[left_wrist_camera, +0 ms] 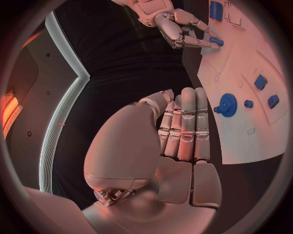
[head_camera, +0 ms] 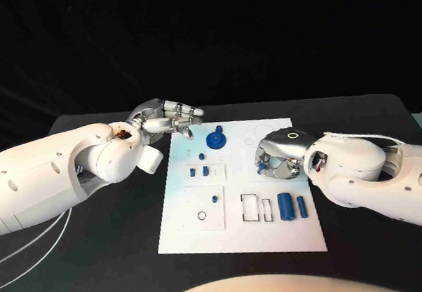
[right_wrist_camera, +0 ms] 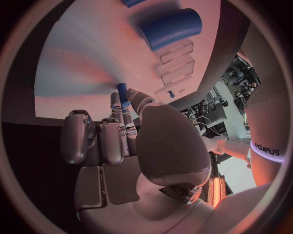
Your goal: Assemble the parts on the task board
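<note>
The right hand sits over the middle right of the task board, fingers bent downward, and pinches a small blue peg between its fingertips; in the right wrist view the peg stands just off the white surface, and the left wrist view shows the same hand with the blue piece at its tips, just clear of the board. At about five o'clock from that hand, two blue cylinders lie side by side near the board's lower right, just beside a pair of outlined rectangular slots at their nine o'clock. The left hand hovers off the board's upper left corner, at roughly ten o'clock from the board's centre; its fingers lie straight and close together with nothing in them, so it is released. At about four o'clock from it, a blue gear sits on the board near the top, with a small blue knob just above it. Below the gear, at six o'clock, several small blue blocks rest on the left half of the board, and further down a tiny blue piece lies inside an outlined square. The board rests on the black table.
</note>
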